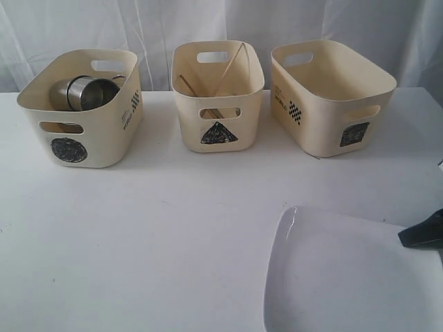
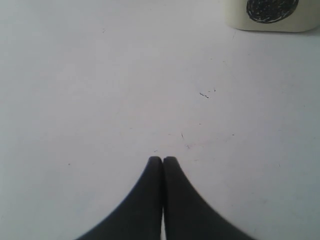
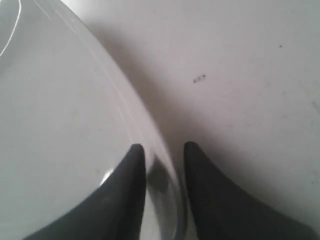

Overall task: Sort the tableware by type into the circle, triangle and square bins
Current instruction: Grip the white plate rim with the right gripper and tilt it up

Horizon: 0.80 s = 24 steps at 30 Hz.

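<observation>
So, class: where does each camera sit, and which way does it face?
Exterior: off the arms, facing circle bin, triangle bin, square bin across the table; right jaws' tip shows.
Left wrist: on the left arm, facing down at the table; shut left jaws show.
Right wrist: on the right arm, facing down; right jaws straddle the plate at its rim.
Shared: exterior and right wrist show the plate.

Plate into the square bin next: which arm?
Right. The right claw straddles the white plate rim, on the square bin side; the left claw sits shut over the table by the circle bin.
</observation>
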Motion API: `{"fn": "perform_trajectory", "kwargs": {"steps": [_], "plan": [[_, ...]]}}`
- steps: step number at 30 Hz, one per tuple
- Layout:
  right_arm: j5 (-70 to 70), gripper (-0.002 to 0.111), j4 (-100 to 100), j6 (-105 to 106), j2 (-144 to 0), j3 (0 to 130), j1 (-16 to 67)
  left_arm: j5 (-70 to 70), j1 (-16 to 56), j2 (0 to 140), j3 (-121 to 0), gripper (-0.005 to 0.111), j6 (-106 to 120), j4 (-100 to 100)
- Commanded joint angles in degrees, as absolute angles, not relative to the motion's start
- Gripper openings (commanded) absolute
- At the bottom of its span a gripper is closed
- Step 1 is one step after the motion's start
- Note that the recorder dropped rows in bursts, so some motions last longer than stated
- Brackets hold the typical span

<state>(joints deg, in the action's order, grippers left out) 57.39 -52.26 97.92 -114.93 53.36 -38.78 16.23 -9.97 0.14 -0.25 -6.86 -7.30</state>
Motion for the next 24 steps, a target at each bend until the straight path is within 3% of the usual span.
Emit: {"fn": "perform_trajectory", "kwargs": {"steps": [1, 3, 6, 18, 24], "plan": [[51.24, 0.044, -42.4, 98.76, -115.05, 51.13, -38.89, 16.27, -9.61, 0.0, 0.0, 0.0, -7.06, -7.39], [47.39, 0.032, -38.79, 98.76, -115.05, 49.08, -38.67, 16.27, -9.61, 0.0, 0.0, 0.0, -7.06, -7.39], [44.97, 0.001, -34.26, 97.51, -115.05, 47.9, -36.56, 16.27, -9.61, 0.0, 0.0, 0.0, -7.06, -7.39], [58.88, 0.0, -46.6, 79.19, -107.66, 50.11, -19.03, 16.27, -9.61, 0.0, 0.0, 0.0, -7.06, -7.39], [63.65, 0.0, -54.67, 78.08, -107.66, 50.72, -16.48, 16.27, -9.61, 0.0, 0.0, 0.0, -7.06, -7.39]]}}
